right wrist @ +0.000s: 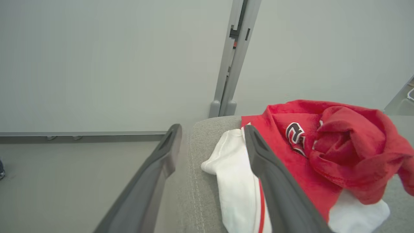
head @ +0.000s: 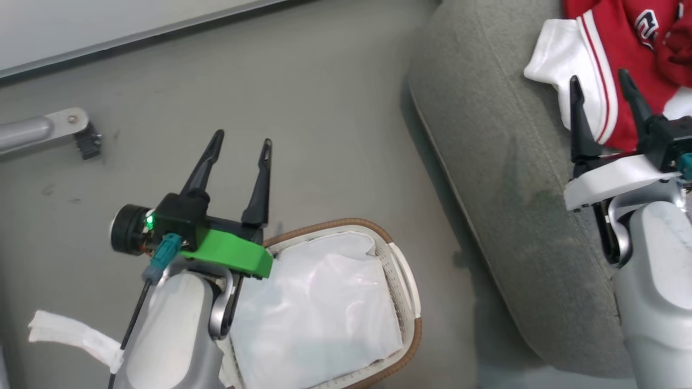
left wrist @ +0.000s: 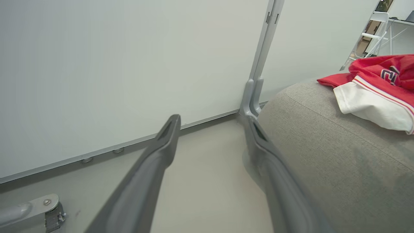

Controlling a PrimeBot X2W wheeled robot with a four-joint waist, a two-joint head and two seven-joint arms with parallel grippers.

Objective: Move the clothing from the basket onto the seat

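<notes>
Clothing (head: 616,32), a heap of red sports garments with white trim, lies on the grey seat (head: 486,140), with a white red-striped sleeve spread toward the stitched seam and part of a black-and-white number showing on the red. I judge the pile light, limp and shapeless, so it would drape and trail from any grip. The raised red crumple seen in the right wrist view is a better place to pinch than the flat sleeve, which could slip out thin between the fingers. My right gripper (head: 598,76) hovers over the seat's edge just short of the sleeve, jaws spread wide and holding nothing. My left gripper (head: 242,138) hangs over the floor (head: 335,97) beside the basket (head: 406,281), equally wide and empty. The basket stands on the floor close to the seat. Its white liner (head: 313,308) is bare where I can see it, though my left arm hides one corner. The upholstery looks coarse enough to keep cloth from sliding, but the cushion's edge is rounded. A pale partition wall (left wrist: 113,64) with a grey post (left wrist: 262,48) closes off the smooth grey floor.
</notes>
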